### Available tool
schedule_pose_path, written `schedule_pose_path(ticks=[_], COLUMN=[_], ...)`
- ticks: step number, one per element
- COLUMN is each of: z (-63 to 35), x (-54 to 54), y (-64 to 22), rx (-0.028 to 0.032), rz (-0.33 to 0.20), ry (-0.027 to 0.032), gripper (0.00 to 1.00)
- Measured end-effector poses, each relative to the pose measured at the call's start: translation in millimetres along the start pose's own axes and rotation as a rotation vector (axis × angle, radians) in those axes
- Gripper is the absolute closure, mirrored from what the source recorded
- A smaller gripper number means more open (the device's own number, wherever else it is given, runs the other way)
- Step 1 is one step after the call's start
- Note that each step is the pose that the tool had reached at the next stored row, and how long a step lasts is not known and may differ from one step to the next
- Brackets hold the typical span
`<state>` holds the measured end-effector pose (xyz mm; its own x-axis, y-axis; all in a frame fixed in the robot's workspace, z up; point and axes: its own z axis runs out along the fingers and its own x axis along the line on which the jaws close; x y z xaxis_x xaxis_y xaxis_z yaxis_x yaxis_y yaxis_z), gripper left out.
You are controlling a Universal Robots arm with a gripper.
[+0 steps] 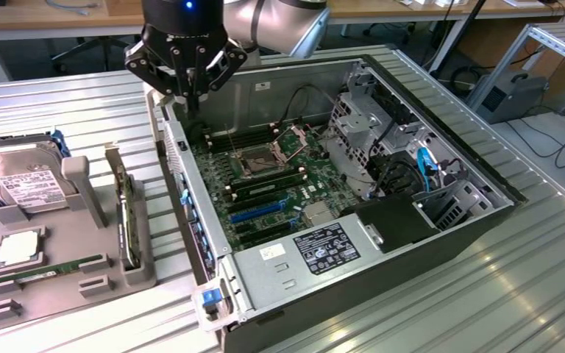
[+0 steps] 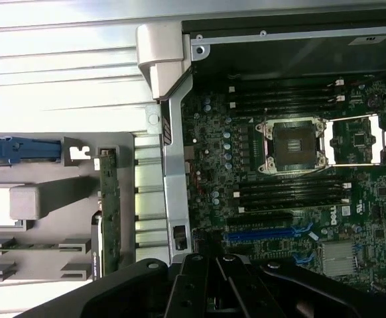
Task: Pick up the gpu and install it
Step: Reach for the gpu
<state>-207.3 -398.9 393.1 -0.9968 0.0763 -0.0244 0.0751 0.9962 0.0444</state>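
Hanging over the rear wall of the open computer case [image 1: 361, 243] in the exterior view, the end effector [image 1: 192, 100] has its fingers pressed together and carries nothing. The gpu [image 1: 123, 220] stands on its long edge in a slot of the grey holder [image 1: 106, 283] on the surface, just beside the case on the exterior view's left and well apart from the fingers. The boxy hard drive [image 1: 23, 184] leans at the holder's far end, and a narrow green memory stick [image 1: 52, 266] lies low in another slot; neither is the card wanted. The pick-up is not yet made, so my judgement is that the fingers must part before they descend and should straddle the card's thin top edge squarely, gripping across its thickness rather than along it.

In the wrist view the end effector [image 2: 210, 271] shows dark and shut, over the edge of the motherboard [image 2: 279, 199]. The gpu [image 2: 108, 212] appears edge-on as a thin strip, parallel to the case's rear wall [image 2: 173, 165] and close to it. That closeness is the risk: a grip taken near the card's middle, with the lift kept straight up out of the slot, would likely keep the card from tilting or snagging on the holder. The blue slot [image 2: 266, 233] on the board lies open.
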Motion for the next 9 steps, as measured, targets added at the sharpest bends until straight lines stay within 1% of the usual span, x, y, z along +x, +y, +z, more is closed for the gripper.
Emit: schedule_pose_path(ticks=[9], z=[-0.2], x=[6.6], y=[-0.5], rx=[0.0000], rz=[0.000], ry=[0.0000], gripper=[0.89])
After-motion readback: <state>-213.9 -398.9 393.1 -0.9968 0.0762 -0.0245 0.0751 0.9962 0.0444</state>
